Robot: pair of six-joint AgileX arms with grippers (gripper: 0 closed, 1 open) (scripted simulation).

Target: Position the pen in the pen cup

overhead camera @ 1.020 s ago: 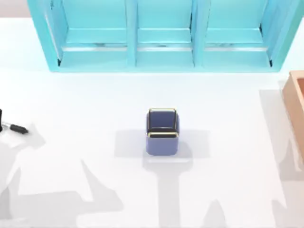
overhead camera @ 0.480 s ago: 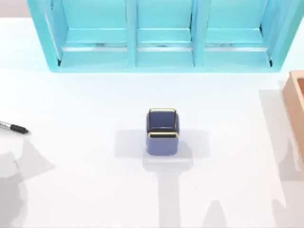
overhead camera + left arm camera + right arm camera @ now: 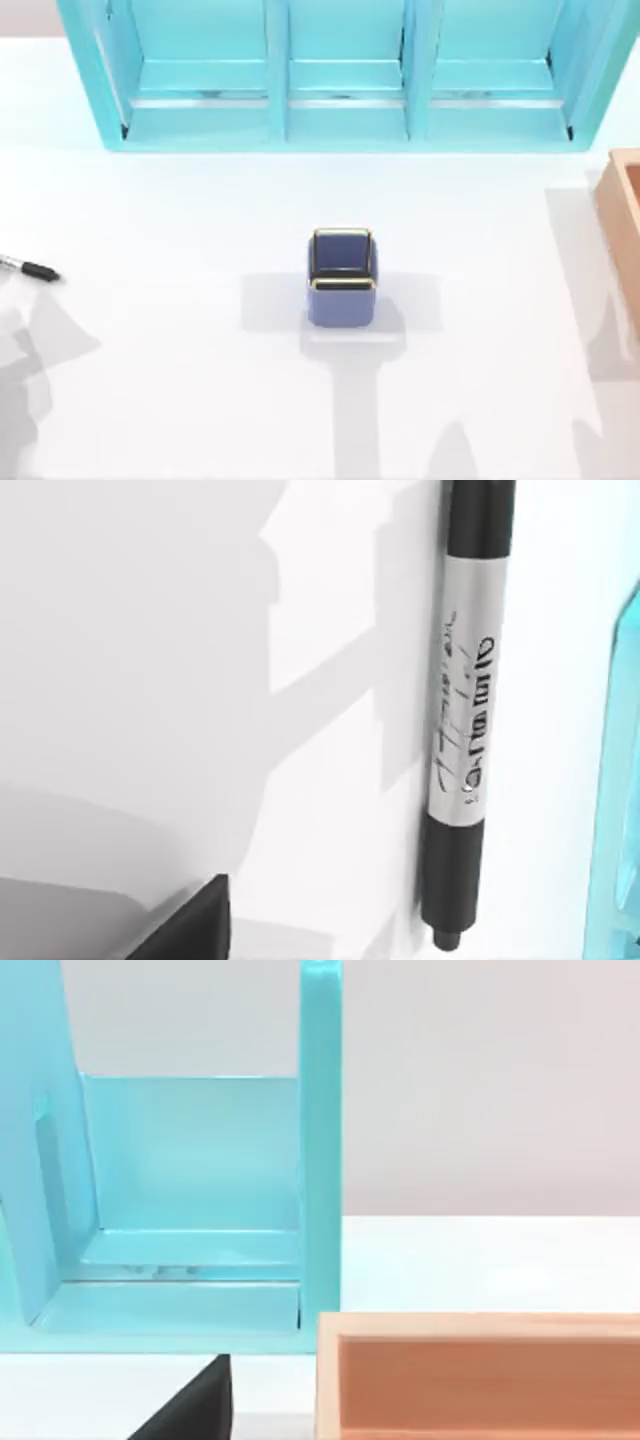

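Top view shows you the pen (image 3: 28, 268) lying flat at the table's (image 3: 180, 360) left edge, well apart from the pen cup (image 3: 341, 277), which stands upright mid-table and holds nothing you can see. Your left wrist view looks closely at the pen (image 3: 465, 710); you cannot tell how either gripper's jaws stand. The turquoise shelf unit (image 3: 340, 75) stands along the far side.

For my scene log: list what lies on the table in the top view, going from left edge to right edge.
pen → pen cup → wooden box
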